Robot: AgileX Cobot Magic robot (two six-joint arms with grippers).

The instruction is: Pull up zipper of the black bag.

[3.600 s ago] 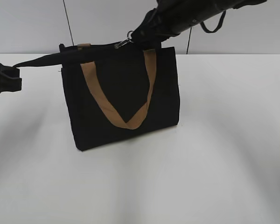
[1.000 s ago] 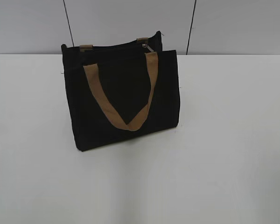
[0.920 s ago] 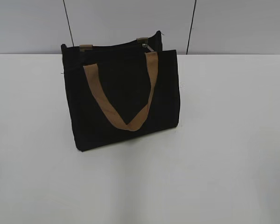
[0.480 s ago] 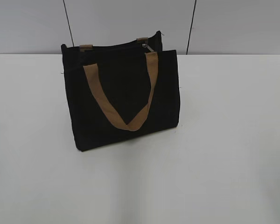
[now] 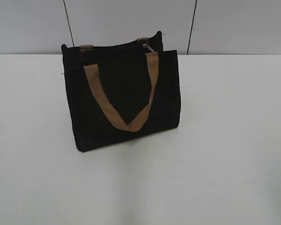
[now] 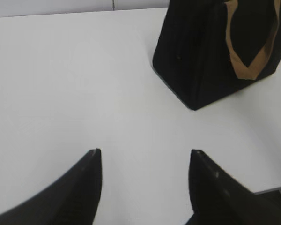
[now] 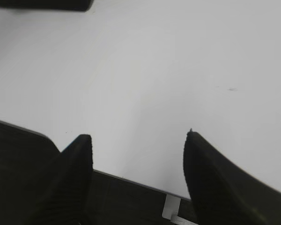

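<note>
Exterior view: black bag (image 5: 124,101) stands alone on the tabletop (image 5: 225,140); left gripper (image 6: 145,154) and right gripper (image 7: 136,138) gape wide, empty.

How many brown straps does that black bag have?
2. One tan strap hangs in a V down the black bag's front; of the other, only two short ends show at the back top edge, the rest hidden.

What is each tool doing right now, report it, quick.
Left tool: open, holding nothing, over the white table, apart from the boxy black fabric bag.
Right tool: open, holding nothing.
</note>
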